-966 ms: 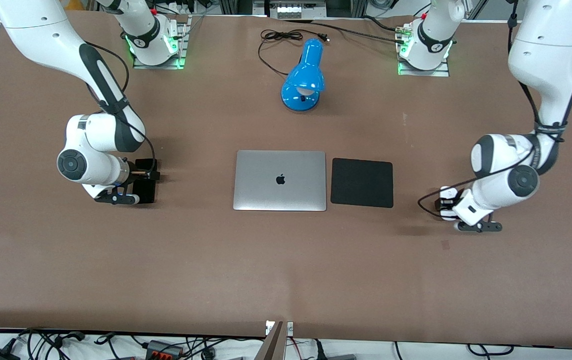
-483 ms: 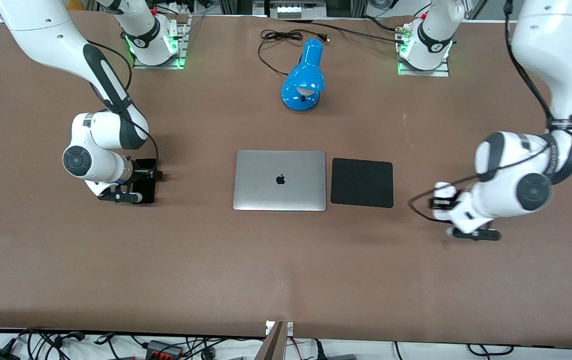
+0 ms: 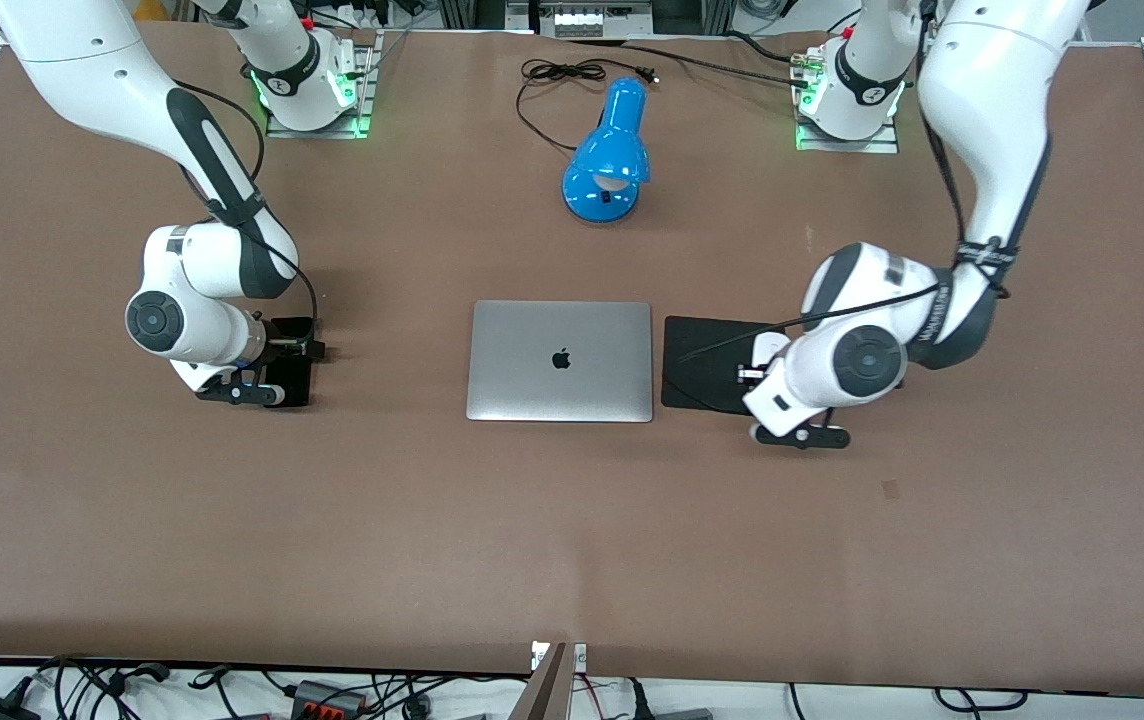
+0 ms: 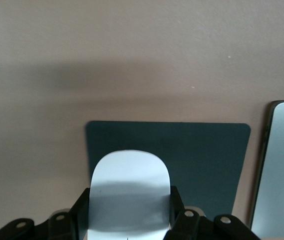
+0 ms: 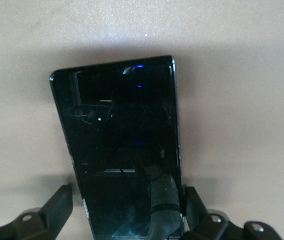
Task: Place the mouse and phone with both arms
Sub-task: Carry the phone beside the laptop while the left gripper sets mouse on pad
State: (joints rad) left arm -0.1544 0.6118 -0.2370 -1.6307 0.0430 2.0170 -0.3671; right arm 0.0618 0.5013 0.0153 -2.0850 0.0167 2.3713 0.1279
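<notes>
The white mouse [image 4: 129,185] is clamped between the fingers of my left gripper [image 4: 129,206], which hangs over the black mouse pad [image 4: 206,160]. In the front view my left gripper [image 3: 762,365] is over the pad's [image 3: 707,345] edge toward the left arm's end. The black phone [image 5: 117,140] lies between the fingers of my right gripper [image 5: 127,205]. One finger is at its edge; the other stands a little off it. In the front view the phone [image 3: 294,384] and right gripper [image 3: 280,375] are toward the right arm's end of the table.
A closed silver laptop [image 3: 560,360] lies mid-table beside the mouse pad; its edge shows in the left wrist view [image 4: 281,170]. A blue desk lamp [image 3: 607,150] with a black cord lies farther from the front camera than the laptop.
My left arm has carried the mouse from the left arm's end of the table to over the mouse pad. My right arm shifted slightly at first, then stayed still at the phone.
</notes>
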